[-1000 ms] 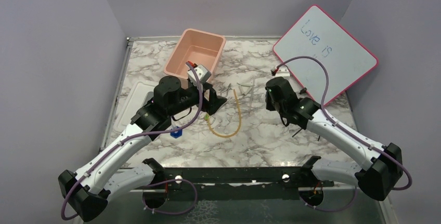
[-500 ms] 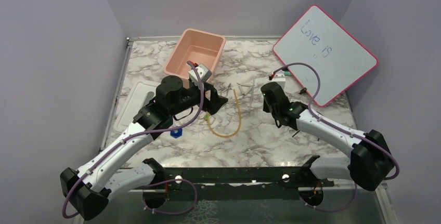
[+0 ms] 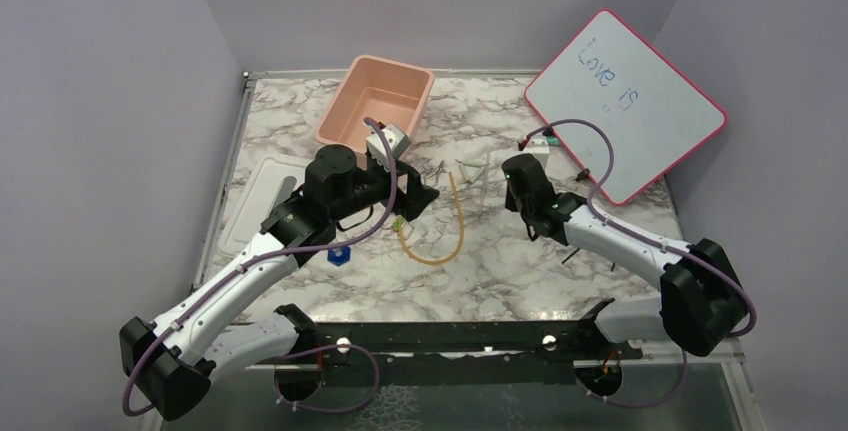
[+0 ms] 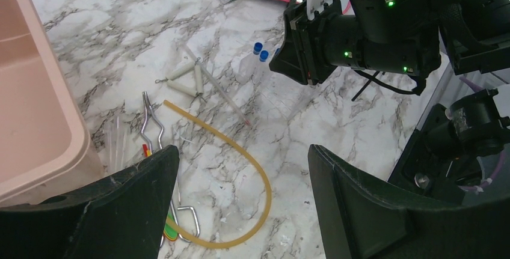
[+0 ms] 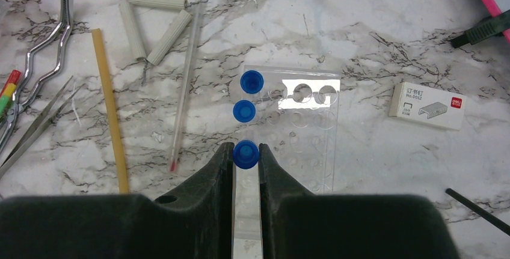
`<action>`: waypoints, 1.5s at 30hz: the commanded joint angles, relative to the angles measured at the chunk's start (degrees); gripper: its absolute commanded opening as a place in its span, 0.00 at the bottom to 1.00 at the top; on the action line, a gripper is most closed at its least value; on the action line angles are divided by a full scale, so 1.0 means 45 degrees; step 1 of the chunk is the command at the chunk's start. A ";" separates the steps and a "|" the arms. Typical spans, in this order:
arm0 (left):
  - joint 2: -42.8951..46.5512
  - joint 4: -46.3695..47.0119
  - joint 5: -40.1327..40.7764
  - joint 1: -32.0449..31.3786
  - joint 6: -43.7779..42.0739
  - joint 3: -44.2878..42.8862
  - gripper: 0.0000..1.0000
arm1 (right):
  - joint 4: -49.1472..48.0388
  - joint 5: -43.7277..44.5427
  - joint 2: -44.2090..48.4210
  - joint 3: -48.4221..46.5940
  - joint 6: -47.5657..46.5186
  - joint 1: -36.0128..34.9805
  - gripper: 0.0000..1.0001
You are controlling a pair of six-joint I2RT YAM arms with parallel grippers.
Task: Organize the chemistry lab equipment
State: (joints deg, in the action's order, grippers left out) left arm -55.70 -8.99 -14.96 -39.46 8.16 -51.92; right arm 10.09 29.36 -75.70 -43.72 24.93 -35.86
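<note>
My right gripper is shut on a blue-capped clear tube, held over the left side of a clear plastic rack. Two more blue-capped tubes stand in the rack's left column. My left gripper hangs open above the bend of the amber rubber tube, holding nothing. Metal tongs and a green-handled tool lie by its left finger. In the top view the left gripper and right gripper flank the amber tube.
A pink tub stands at the back, with the red-framed whiteboard at the back right. A thermometer, clay triangle, tweezers and staple box lie around the rack. A blue piece sits under the left arm.
The right arm has swung its wrist left toward the table's middle, the tube still between its fingers. The left arm has barely shifted.
</note>
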 commanded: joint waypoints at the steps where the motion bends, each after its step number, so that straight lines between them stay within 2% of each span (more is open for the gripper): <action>1: -0.0046 0.0339 0.0229 -0.0004 0.0100 0.0127 0.81 | -0.0063 -0.0049 -0.0102 0.0157 0.0172 0.0152 0.13; 8: -0.0121 0.0301 0.0231 -0.0003 0.0100 0.0115 0.81 | -0.0106 -0.0277 -0.0362 0.0170 0.0134 0.0311 0.13; 19: -0.0141 0.0213 0.0366 -0.0008 0.0080 0.0126 0.81 | -0.0088 -0.0847 -0.1075 -0.0097 -0.0087 0.0388 0.23; 24: -0.0177 0.0175 0.0356 -0.0002 0.0080 0.0101 0.81 | 0.0100 -0.0904 -0.0970 -0.0190 0.0154 0.0393 0.47; 26: -0.0243 0.0099 0.0356 -0.0015 0.0088 0.0078 0.81 | 0.0257 -0.1040 -0.0844 -0.0301 0.0219 0.0403 0.51; 39: -0.0331 0.0026 0.0506 -0.0003 0.0080 0.0015 0.81 | 0.1573 -0.1055 0.1027 -0.1581 -0.0071 0.0406 0.54; 45: -0.0445 -0.0235 0.0511 -0.0010 0.0306 -0.0249 0.81 | 0.1950 -0.3780 0.1374 -0.2347 -0.0578 0.0395 0.51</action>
State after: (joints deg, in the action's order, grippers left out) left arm -57.25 -9.47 -13.80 -39.46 8.38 -51.62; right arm 16.10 21.58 -70.91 -51.46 24.16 -34.37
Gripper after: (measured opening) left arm 0.813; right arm 0.528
